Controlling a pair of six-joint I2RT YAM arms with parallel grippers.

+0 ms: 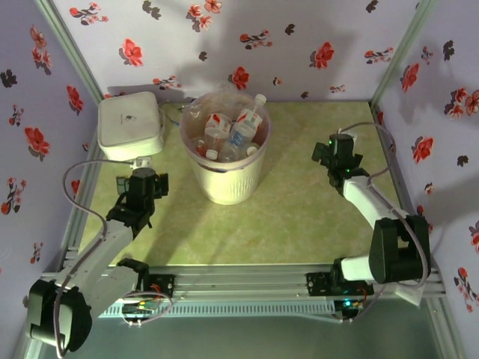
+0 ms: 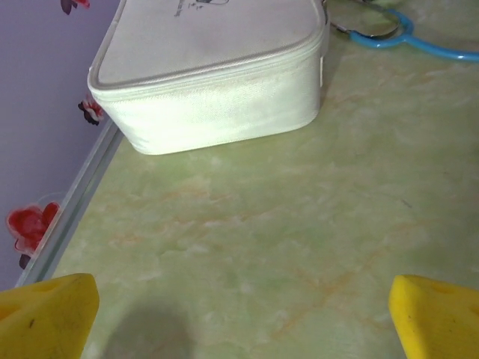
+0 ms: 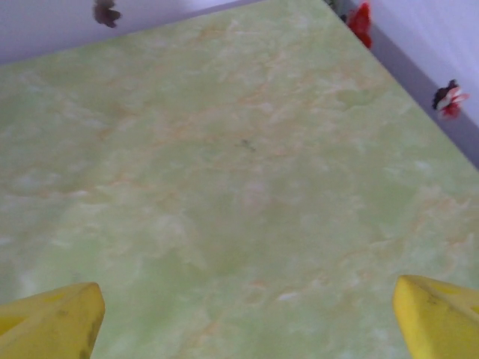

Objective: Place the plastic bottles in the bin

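The round cream bin [image 1: 224, 183] with a pale liner stands at the middle back of the green table. Several plastic bottles [image 1: 239, 131] with red or blue labels lie piled inside it, up to the rim. My left gripper [image 1: 142, 182] sits to the left of the bin, open, with bare table between its yellow fingertips [image 2: 49, 314]. My right gripper [image 1: 338, 153] is off to the right of the bin, also open, and nothing lies between its yellow fingertips [image 3: 438, 318].
A white square box [image 1: 130, 125] with rounded corners sits at the back left, just ahead of my left gripper [image 2: 243, 329]. A blue cable [image 2: 404, 37] lies beside it. Floral walls and metal frame rails close in the table.
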